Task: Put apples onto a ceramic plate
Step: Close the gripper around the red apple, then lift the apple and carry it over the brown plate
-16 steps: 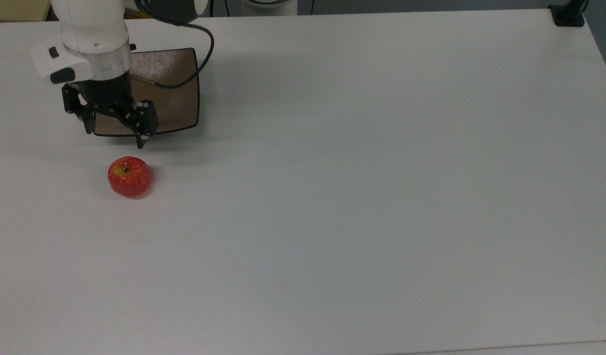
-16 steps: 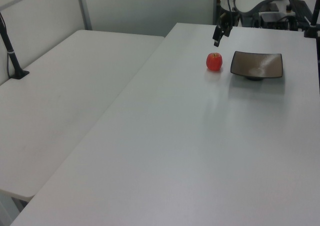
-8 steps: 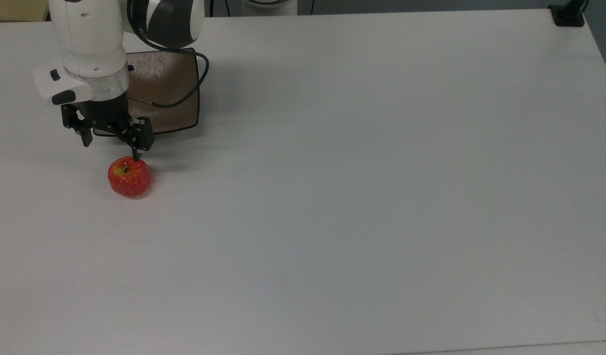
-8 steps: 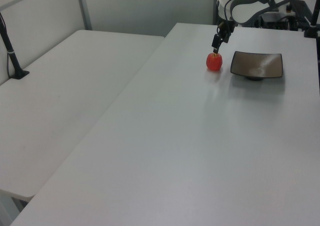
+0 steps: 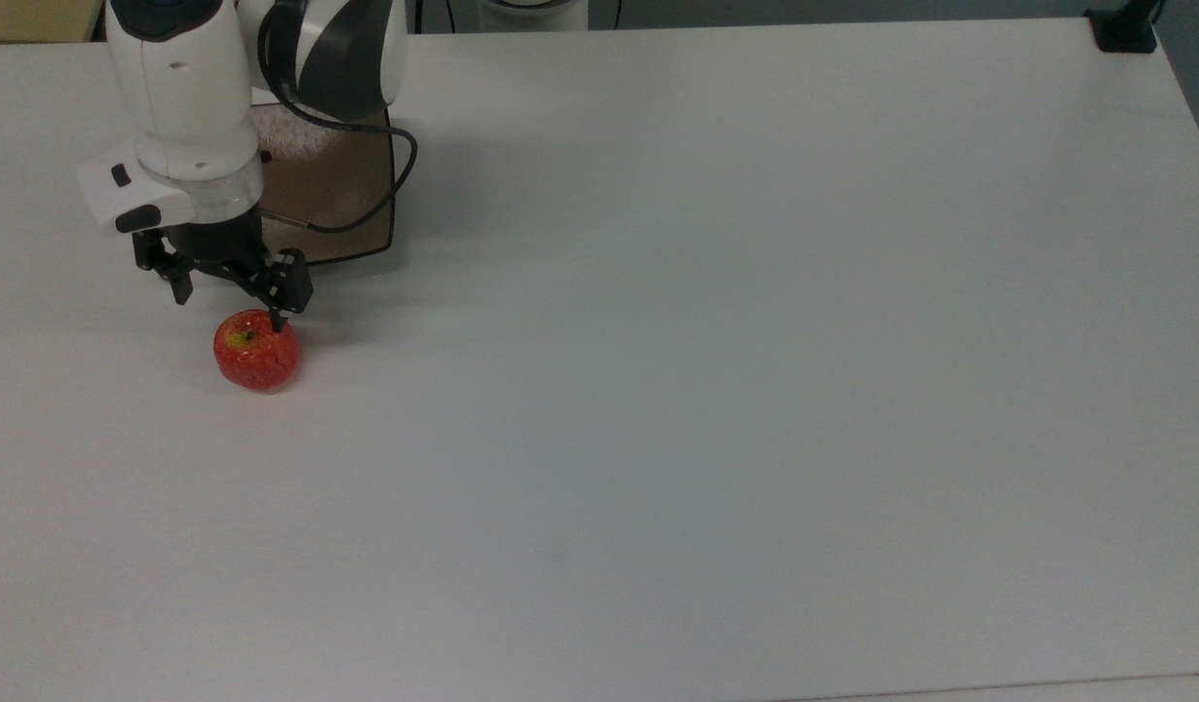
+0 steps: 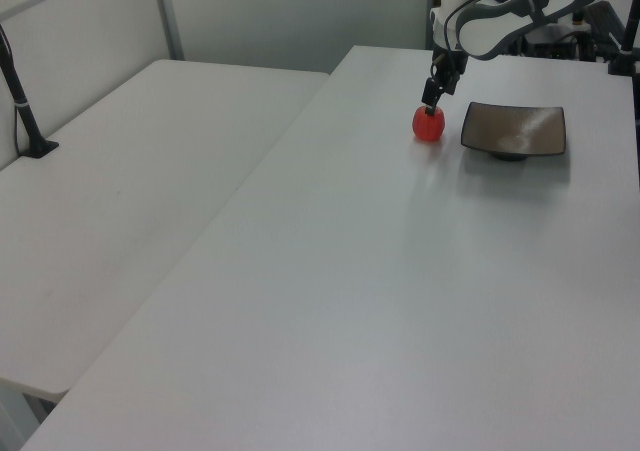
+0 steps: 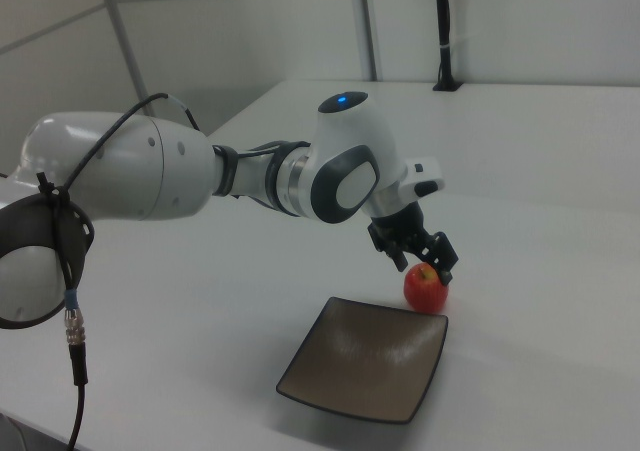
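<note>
A small red apple with a yellowish patch round its stem sits on the white table, just in front of the square brown plate in the top view. My gripper hangs open right above the apple, one fingertip overlapping its top right edge. From the left view the gripper stands over the apple, with the plate to its right. The right view has the open gripper straddling the top of the apple, beyond the plate. The arm covers the plate's left part in the top view.
A black cable from the wrist loops over the plate. A black clamp sits at the table's far right corner in the top view. A second white table with a black post adjoins in the left view's left.
The gripper has come away from over the plate's front edge and down onto the apple, staying open. Apple and plate have not moved.
</note>
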